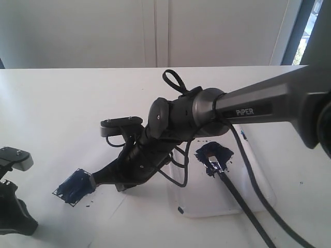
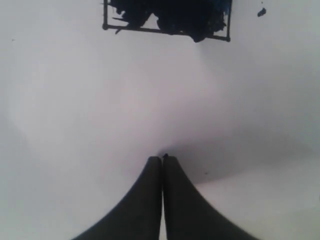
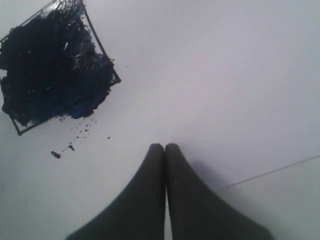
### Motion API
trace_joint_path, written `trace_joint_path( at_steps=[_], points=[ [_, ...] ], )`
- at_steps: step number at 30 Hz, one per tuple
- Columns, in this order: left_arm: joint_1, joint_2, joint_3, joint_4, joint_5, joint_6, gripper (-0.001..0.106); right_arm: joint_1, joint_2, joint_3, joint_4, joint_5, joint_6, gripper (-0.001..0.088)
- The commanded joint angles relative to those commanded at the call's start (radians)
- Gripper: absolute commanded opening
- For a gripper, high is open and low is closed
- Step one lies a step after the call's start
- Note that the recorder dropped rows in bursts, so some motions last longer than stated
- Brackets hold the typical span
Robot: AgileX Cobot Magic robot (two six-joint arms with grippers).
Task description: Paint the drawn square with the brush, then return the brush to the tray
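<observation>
The drawn square (image 1: 75, 188) on the paper at the left is smeared dark navy; it also shows in the right wrist view (image 3: 52, 70) and at the edge of the left wrist view (image 2: 167, 15). The brush (image 1: 239, 199) lies in the white tray (image 1: 207, 209), its bristles on the navy paint blotch (image 1: 212, 155) and its black handle running off toward the near right. My right gripper (image 3: 165, 146) is shut and empty; reaching across, it hovers just beside the square (image 1: 94, 179). My left gripper (image 2: 162, 158) is shut, empty, over bare white surface.
The left arm's dark body (image 1: 13, 206) sits at the near left corner. The right arm's long link (image 1: 258, 106) and its cables span the tray. Small navy specks (image 3: 56, 154) dot the paper near the square. The paper's edge (image 3: 270, 172) runs close to the right gripper.
</observation>
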Motion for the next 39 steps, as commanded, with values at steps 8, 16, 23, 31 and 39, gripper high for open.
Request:
trace_joint_path(
  at_steps=[8,16,23,31,39],
  points=[
    [0.0,-0.131,-0.033,0.197,0.012,-0.166,0.037,-0.002,0.05,0.0,0.0,0.03,0.013,0.0],
    [0.002,-0.278,-0.073,0.37,0.03,-0.379,0.045,-0.002,0.048,-0.003,0.0,0.012,-0.004,0.0],
    [0.002,-0.429,-0.14,0.37,0.074,-0.402,0.046,-0.002,-0.075,-0.012,-0.002,-0.024,-0.054,0.0],
    [0.002,-0.577,-0.157,0.357,0.13,-0.405,0.046,-0.002,-0.27,-0.012,-0.079,-0.049,-0.07,0.0068],
    [0.002,-0.705,-0.157,0.306,0.258,-0.453,0.028,-0.002,-0.447,-0.01,-0.299,0.063,0.113,0.0141]
  ],
)
